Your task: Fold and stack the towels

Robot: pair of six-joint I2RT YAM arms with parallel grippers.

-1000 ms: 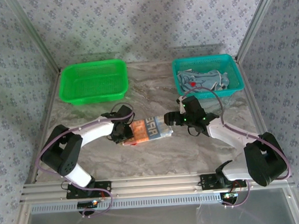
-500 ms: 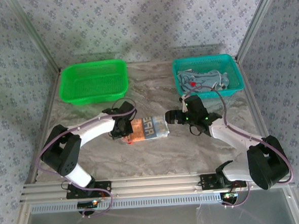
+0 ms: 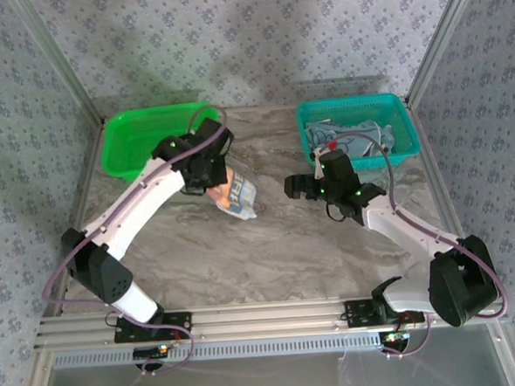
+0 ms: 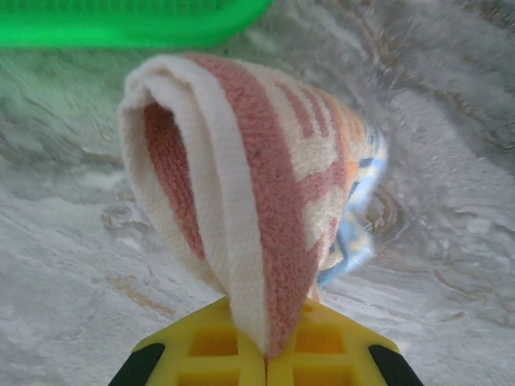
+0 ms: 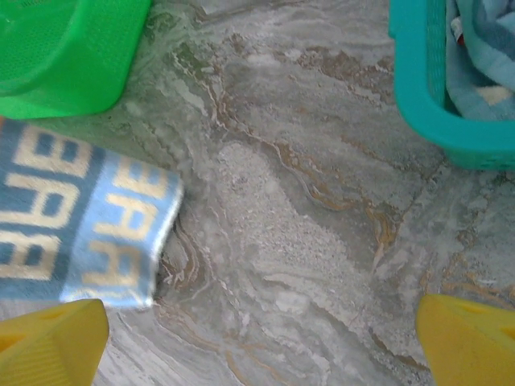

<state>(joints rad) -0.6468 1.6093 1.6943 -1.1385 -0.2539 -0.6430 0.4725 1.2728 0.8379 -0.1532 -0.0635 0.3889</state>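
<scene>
The folded striped towel (image 3: 237,193), orange, white and blue-grey with block letters, hangs above the table near the green basket (image 3: 132,141). My left gripper (image 3: 211,173) is shut on its orange-and-white edge (image 4: 265,169), the yellow jaws (image 4: 265,358) pressed together around the cloth. My right gripper (image 3: 294,187) stands open to the right of that towel, apart from it, with bare table between its fingertips (image 5: 48,342). The lettered blue end of the striped towel (image 5: 80,217) lies at the left in the right wrist view. Light blue towels (image 3: 359,140) lie crumpled in the teal basket (image 3: 312,120).
The green basket (image 5: 64,56) stands at the back left and the teal basket (image 5: 426,112) at the back right. Metal frame posts and patterned walls close in the table. Marble tabletop (image 3: 270,253) stretches between the arms.
My left gripper has shut on the striped towel and lifted it off the table, carrying it back toward the green basket. My right gripper has drawn slightly back and stays open.
</scene>
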